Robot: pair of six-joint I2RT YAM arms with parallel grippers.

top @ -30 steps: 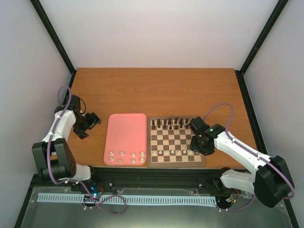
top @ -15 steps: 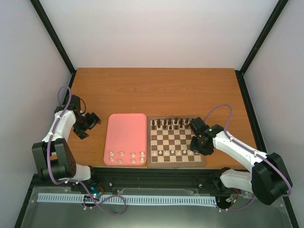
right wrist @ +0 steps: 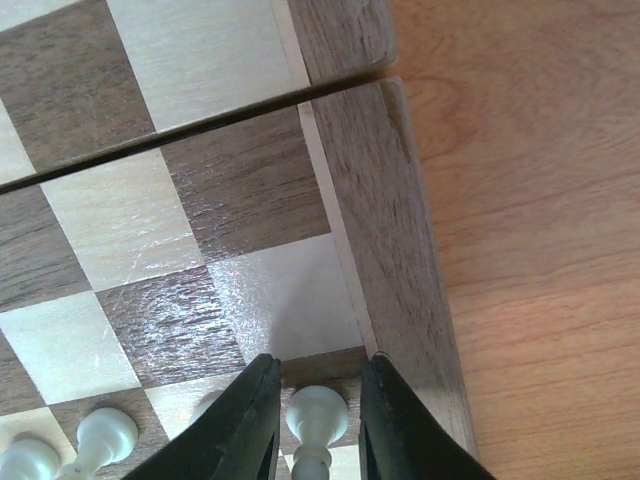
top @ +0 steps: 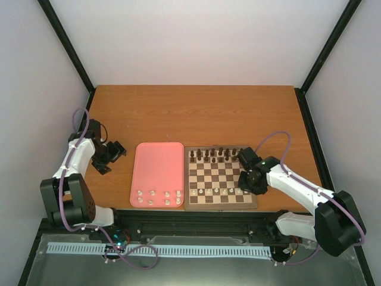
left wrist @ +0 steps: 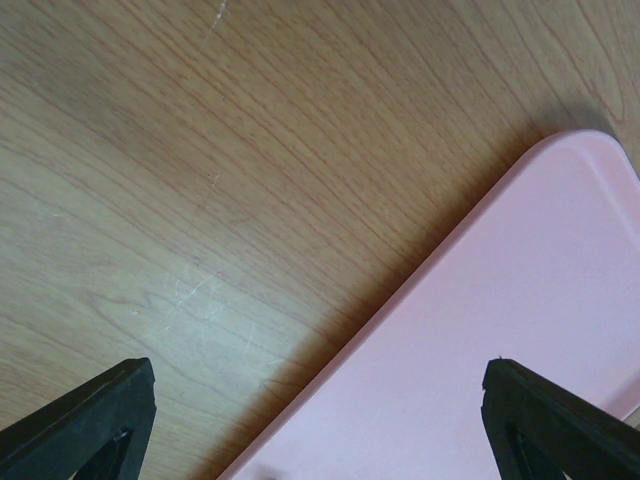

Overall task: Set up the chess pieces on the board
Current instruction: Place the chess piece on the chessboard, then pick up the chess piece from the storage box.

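The board [top: 220, 205] lies right of centre, with dark pieces [top: 211, 155] on its far rows and a few white chess pieces [top: 208, 192] on a near row. Several more white pieces [top: 158, 198] stand at the near end of the pink tray [top: 158, 167]. My right gripper [top: 246, 187] is low over the board's near right corner. In the right wrist view its jaws [right wrist: 320, 362] straddle a standing white pawn [right wrist: 318, 412], with a small gap on each side, next to the board's right border [right wrist: 390, 250]. My left gripper [top: 113, 152] is wide open and empty.
In the left wrist view the open left gripper [left wrist: 315, 365] hangs over the pink tray's far left corner [left wrist: 500, 280] and bare wooden table [left wrist: 200, 150]. Other white pawns [right wrist: 105, 432] stand just left of the right jaws. Black frame posts edge the table.
My right gripper has stayed almost still over the board's right side. The left arm has not moved.
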